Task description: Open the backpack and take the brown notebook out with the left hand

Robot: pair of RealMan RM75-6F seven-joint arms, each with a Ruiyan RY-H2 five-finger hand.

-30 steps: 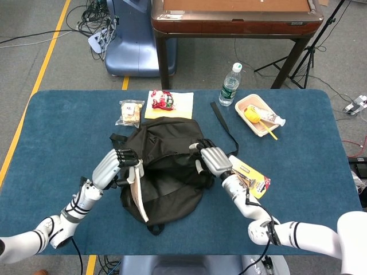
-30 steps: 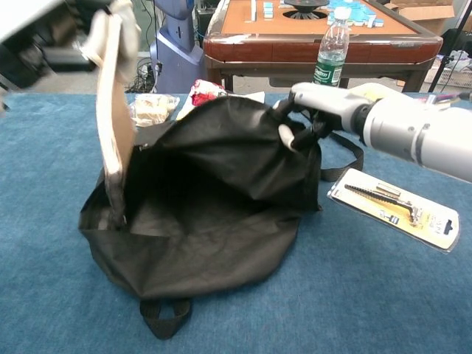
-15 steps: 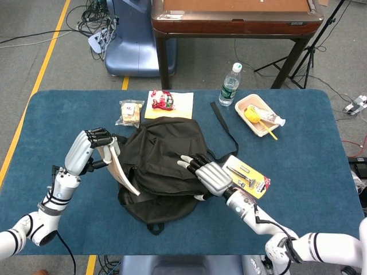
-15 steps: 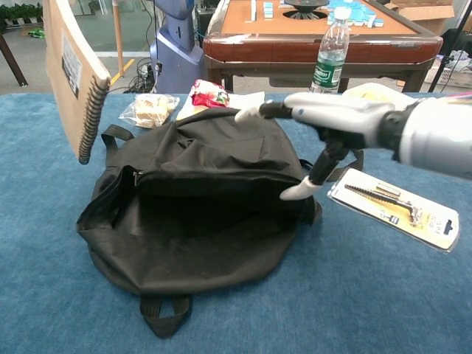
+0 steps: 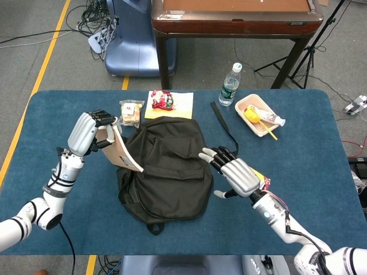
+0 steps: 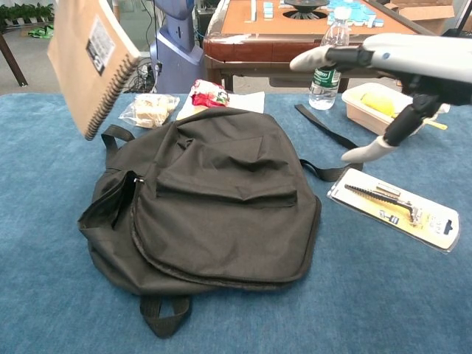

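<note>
Gripping brown notebook (image 5: 123, 152) aloft, left hand (image 5: 87, 130) is seen raised clear of black backpack (image 5: 167, 169), fingers wrapped round cover's upper edge. Notebook is held tilted, spiral edge lowest, above table (image 5: 51, 114) just left of bag. Right hand (image 5: 237, 175) is spread wide, nothing held, poised above packaged tool (image 6: 394, 207) beside bag. Task is judged all but done. Risk noted: grip is taken at one edge only, so notebook could swing or slip if moved abruptly.

Brown notebook (image 6: 90, 60) tilted above the black backpack (image 6: 214, 203), its holder, the left hand, in view; right hand (image 6: 402, 74) spread.
</note>
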